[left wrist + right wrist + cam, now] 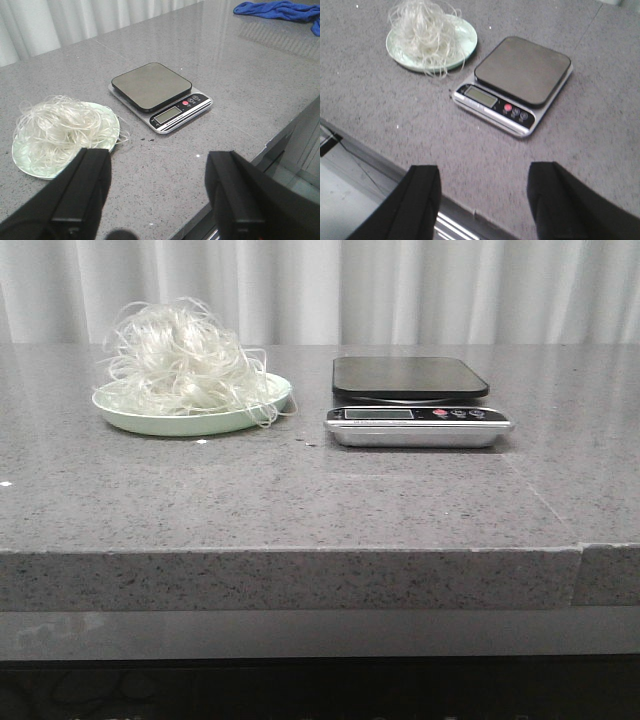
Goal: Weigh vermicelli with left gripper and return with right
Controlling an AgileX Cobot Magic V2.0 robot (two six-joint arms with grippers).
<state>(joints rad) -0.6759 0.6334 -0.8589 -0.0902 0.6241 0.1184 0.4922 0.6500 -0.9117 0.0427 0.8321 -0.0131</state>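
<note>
Low in the left wrist frame, the left gripper (157, 192) hangs with its dark fingers (82, 187) spread wide and nothing between them, well short of the goods; low in the right wrist frame, the right gripper (482, 200) shows the same wide, empty gap over the near table edge; neither arm appears in the front view. Beyond the jaws, the vermicelli (180, 365) sits as a loose white mound on the pale green plate (190, 423) at upper left of the front frame, a few strands trailing over the rim toward the scale; just beside it, at upper centre-right, the kitchen scale (415, 405) stands with its dark weighing pan bare and its display too small to read. Both rest on the grey speckled countertop (300, 500); a blue cloth (280, 10) lies at the upper right corner of the left wrist frame, well apart from the work.

By these pictures the job has not begun: the strands remain on the plate, untouched; still to come are the left-hand pickup, the placing on the pan, and the right-hand return.
</note>
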